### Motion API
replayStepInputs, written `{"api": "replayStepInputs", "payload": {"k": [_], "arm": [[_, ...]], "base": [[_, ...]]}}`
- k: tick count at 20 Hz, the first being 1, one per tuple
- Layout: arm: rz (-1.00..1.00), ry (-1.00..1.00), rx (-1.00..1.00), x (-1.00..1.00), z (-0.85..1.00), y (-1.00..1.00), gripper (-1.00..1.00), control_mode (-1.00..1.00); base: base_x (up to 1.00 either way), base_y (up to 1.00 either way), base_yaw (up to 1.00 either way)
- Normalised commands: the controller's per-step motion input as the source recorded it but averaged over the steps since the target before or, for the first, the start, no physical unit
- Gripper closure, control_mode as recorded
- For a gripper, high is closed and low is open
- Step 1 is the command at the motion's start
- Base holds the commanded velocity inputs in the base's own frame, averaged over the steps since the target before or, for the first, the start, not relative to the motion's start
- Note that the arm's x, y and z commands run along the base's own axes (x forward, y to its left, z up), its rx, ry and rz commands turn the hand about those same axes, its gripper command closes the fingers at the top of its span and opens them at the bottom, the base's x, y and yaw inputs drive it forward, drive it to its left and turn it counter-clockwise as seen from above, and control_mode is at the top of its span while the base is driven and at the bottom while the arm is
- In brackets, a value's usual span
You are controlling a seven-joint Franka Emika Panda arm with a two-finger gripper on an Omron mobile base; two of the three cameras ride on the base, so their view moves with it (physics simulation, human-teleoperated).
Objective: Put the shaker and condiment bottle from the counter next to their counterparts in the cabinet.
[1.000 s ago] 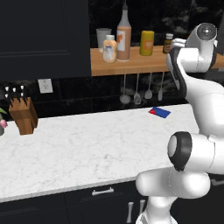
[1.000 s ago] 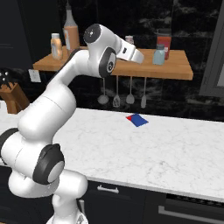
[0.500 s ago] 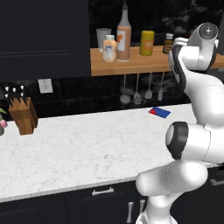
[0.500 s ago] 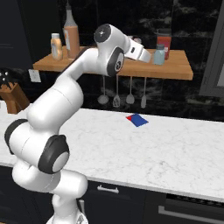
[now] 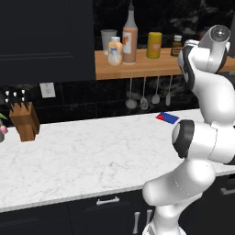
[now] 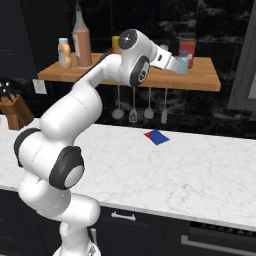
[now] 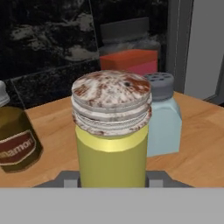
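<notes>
Hand view | shaker (image 7: pixel 111 144) in hand | pale blue shaker (image 7: pixel 162 118) just behind

Wooden shelf board (image 7: pixel 197 127): pale blue shaker (image 7: pixel 164 116) and red jar (image 7: pixel 129 59) ahead of hand; brown bottle (image 7: pixel 15 140) beside.

Held above the light-brown wooden shelf board (image 7: pixel 194 144), the yellow-green shaker with a mottled grey cap (image 7: pixel 111 131) is hemmed in closely. Just behind it to one side stands the pale blue shaker with a dark grey cap (image 7: pixel 164 120); whether the two touch cannot be told. A red-orange jar with a grey lid (image 7: pixel 129 48) blocks the back, and a small dark brown labelled bottle (image 7: pixel 15 135) stands near on the other side. Bare board is left between the brown bottle and the yellow-green shaker.
</notes>
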Motion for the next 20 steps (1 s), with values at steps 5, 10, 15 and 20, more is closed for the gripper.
{"api": "replayStepInputs", "payload": {"k": [5,10,15,20], "arm": [[0.00,-0.02,0.00,0.17,-0.14,-0.16,1.00,-1.00],[0.00,-0.01,0.00,0.19,-0.14,-0.09,1.00,-1.00],[0.00,-0.02,0.00,0.12,-0.24,0.00,1.00,-1.00],[0.00,-0.01,0.00,0.16,-0.20,0.00,1.00,-1.00]], "base": [[0.00,0.00,0.00],[0.00,0.00,0.00],[0.00,0.00,0.00],[0.00,0.00,0.00]]}}
